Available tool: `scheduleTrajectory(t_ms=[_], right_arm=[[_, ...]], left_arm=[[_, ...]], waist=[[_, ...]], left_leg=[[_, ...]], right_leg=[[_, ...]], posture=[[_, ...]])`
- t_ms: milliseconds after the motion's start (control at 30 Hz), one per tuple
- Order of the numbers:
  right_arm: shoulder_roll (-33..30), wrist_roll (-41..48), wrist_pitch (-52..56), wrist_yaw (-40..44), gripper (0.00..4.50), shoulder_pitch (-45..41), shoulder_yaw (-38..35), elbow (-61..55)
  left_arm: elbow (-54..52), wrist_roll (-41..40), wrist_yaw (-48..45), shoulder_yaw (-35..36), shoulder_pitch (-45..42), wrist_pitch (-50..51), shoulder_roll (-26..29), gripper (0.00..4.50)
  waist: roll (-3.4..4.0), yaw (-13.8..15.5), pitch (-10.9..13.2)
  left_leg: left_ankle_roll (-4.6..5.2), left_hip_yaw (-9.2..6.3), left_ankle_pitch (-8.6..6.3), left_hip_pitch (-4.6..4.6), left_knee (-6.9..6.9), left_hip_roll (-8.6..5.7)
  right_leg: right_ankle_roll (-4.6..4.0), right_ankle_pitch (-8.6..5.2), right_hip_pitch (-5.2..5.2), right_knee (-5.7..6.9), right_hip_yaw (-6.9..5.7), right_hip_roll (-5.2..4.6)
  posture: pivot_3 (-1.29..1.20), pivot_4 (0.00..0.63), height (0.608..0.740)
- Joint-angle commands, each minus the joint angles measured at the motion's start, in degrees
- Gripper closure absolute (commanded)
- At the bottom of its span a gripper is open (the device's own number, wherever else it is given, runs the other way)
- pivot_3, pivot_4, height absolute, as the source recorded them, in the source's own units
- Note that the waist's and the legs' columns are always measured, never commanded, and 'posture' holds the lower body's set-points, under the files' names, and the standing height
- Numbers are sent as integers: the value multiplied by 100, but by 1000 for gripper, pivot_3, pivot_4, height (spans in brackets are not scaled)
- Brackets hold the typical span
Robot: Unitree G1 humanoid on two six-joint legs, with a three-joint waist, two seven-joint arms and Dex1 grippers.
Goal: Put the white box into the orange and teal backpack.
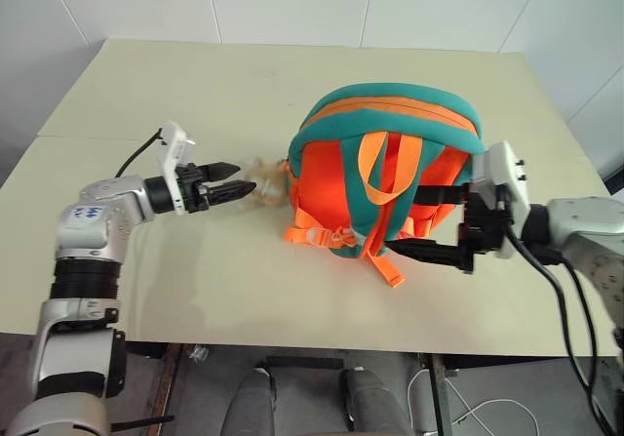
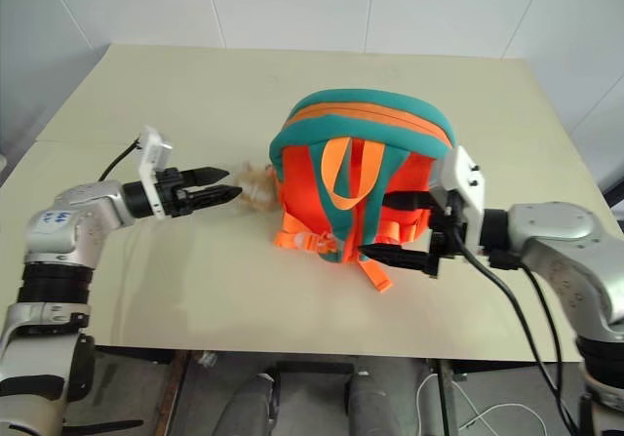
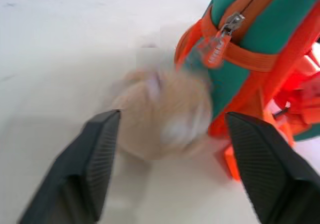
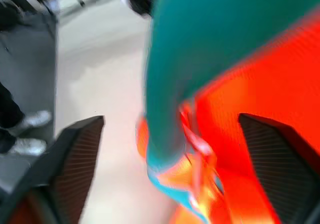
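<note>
The orange and teal backpack (image 1: 390, 163) stands on the table with its straps facing me. Its tan plush hamster charm (image 1: 265, 178) sticks out on the backpack's left side. My left gripper (image 1: 239, 180) is open, its fingertips just short of the charm, which sits ahead of the gap in the left wrist view. The zipper pull (image 3: 220, 38) hangs near the charm. At the backpack's right side my right gripper (image 1: 405, 221) is open, with a teal strap and orange fabric (image 4: 200, 83) lying between its spread fingers. The white box is out of view.
The cream table (image 1: 195, 85) has bare surface to the left of and behind the backpack. Its front edge runs well below both grippers. A white wall stands behind the table. A black cable (image 1: 561, 309) hangs from my right arm.
</note>
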Motion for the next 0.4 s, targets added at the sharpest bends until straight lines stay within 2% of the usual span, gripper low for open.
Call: scheduleTrajectory(t_ms=[33, 200, 300, 400], right_arm=[[-509, -104, -23, 198, 0, 233, -713, 109], [-925, -362, -42, 297, 0, 799, -1461, 400], [-888, -518, -167, 278, 0, 1106, -1847, 606], [-720, -736, -408, 77, 0, 1114, -1795, 855]], left_arm=[[-20, -75, -181, 231, -152, -72, 185, 35], [662, 200, -337, 286, -408, -562, 320, 35], [1048, 293, -280, 388, -526, -826, 362, 35], [1114, 299, -210, 504, -443, -943, 360, 35]], waist=[[0, 3, 0], [-1, 5, 0], [-1, 4, -1], [-1, -17, -1]], left_leg=[[0, 1, 0, 2, -1, 0], [1, 3, 0, 4, 1, 0], [2, 5, 0, 4, 1, 0], [2, 8, 0, 5, 0, 0]], right_leg=[[-1, -1, 2, -2, 0, 0], [-1, 0, 5, -2, 0, 0], [-1, 1, 5, -3, 0, 0], [0, 2, 3, -4, 3, 0]], posture=[[0, 150, 740], [0, 150, 740], [0, 150, 740], [0, 150, 740]])
